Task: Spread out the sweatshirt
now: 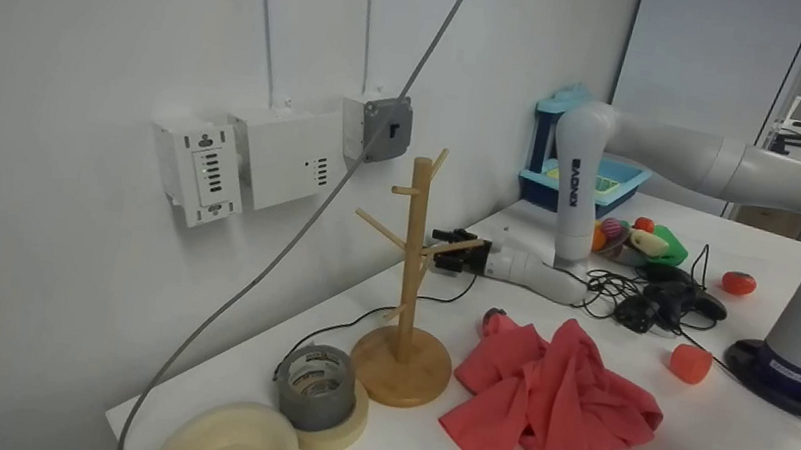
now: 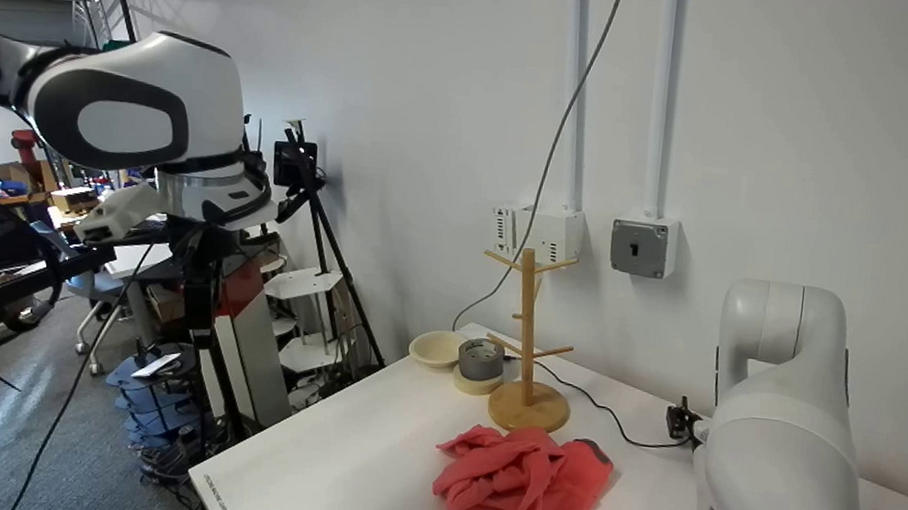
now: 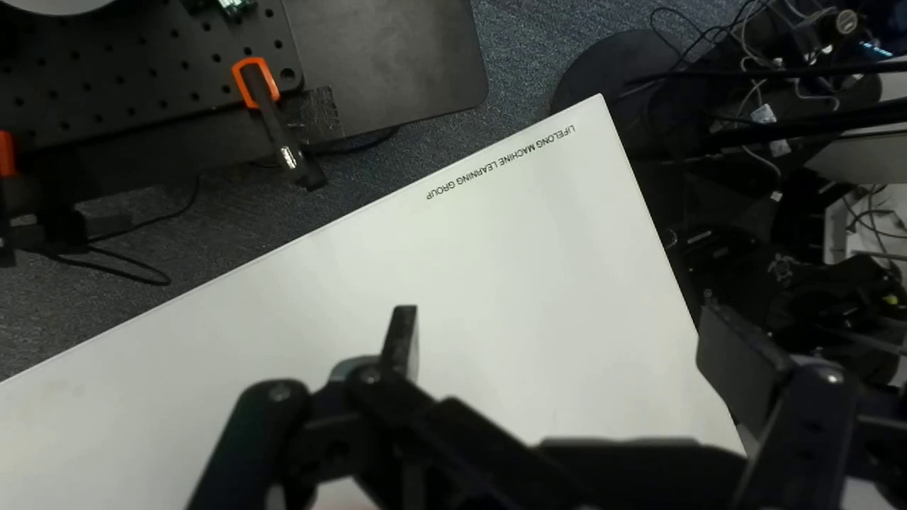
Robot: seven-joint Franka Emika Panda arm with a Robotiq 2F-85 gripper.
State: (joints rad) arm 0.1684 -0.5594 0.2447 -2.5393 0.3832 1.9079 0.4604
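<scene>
My fingers (image 3: 740, 358) stand spread wide, and in the wrist view my gripper (image 3: 558, 326) shows against the white bench (image 3: 496, 269), near its lettered corner. The sweatshirt (image 2: 519, 490) lies on the bench well in from that corner, a crumpled coral-red heap with its folds bunched over one another, apart from my fingertips. Just beside it, toward the edge along the wall (image 2: 434, 120), the wooden mug tree (image 2: 527, 345) stands upright on its round base. By the corner at the wall sits a cream bowl (image 2: 435, 349), and next to it a grey tape roll (image 2: 481, 359) rests on a pale roll (image 2: 477, 386). In an exterior view, a small red cylinder (image 1: 689, 363) lies between the sweatshirt and the base of a Kinova arm (image 1: 734, 170).
</scene>
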